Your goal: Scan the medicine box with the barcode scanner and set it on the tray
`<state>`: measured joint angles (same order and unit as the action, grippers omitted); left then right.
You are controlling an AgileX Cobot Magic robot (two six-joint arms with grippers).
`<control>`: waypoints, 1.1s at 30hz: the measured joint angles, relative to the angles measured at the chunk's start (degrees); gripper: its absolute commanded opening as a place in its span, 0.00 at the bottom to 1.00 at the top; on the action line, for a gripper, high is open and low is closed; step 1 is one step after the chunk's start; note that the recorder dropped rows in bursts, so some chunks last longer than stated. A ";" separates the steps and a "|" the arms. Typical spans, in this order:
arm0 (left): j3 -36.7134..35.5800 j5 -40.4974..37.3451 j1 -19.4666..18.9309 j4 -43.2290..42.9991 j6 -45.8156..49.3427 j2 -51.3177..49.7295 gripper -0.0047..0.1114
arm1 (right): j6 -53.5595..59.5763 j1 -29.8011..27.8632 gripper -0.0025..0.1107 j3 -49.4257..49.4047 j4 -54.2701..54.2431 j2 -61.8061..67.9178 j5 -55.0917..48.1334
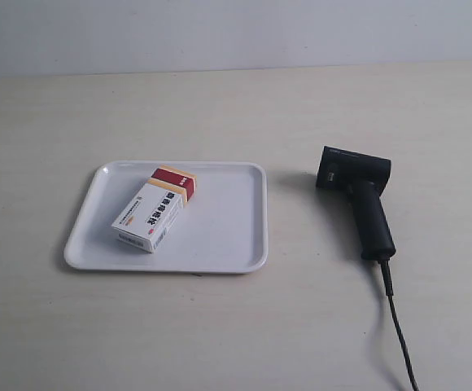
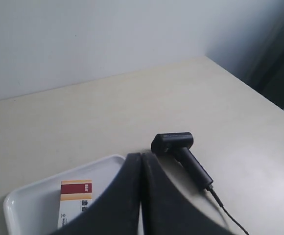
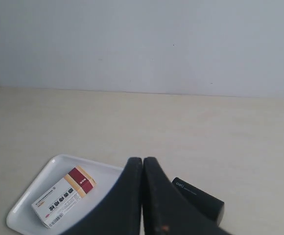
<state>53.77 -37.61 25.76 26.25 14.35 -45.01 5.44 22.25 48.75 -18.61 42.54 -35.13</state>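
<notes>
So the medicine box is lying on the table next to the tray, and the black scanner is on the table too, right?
Not quite. The medicine box is lying inside the tray, not next to it on the table; the exterior view shows this plainly. The black scanner is indeed on the table, beside the tray.

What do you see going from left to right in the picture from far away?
tray → medicine box, lying on the tray → bare table → barcode scanner, with its cable trailing off it.
</notes>
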 measured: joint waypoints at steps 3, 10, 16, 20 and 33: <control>0.00 0.00 0.00 -1.05 0.60 0.00 0.05 | 0.00 0.00 0.02 0.00 0.00 0.00 0.00; -0.14 -0.10 -3.10 -10.60 -2.99 1.86 0.05 | 0.00 0.00 0.02 0.00 0.00 0.00 0.00; -5.85 -0.23 -19.40 -12.21 -9.33 11.34 0.05 | 0.00 0.00 0.02 0.00 0.00 0.00 0.00; -14.87 1.72 -26.84 -13.18 -9.95 21.24 0.05 | 0.00 0.00 0.02 0.00 0.02 0.00 0.00; -44.79 21.38 -30.11 -15.82 -9.95 42.50 0.05 | 0.00 0.00 0.02 0.00 0.02 0.00 0.00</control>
<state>8.98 -16.22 -4.35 10.43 4.40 -2.52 5.44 22.25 48.75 -18.59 42.54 -35.13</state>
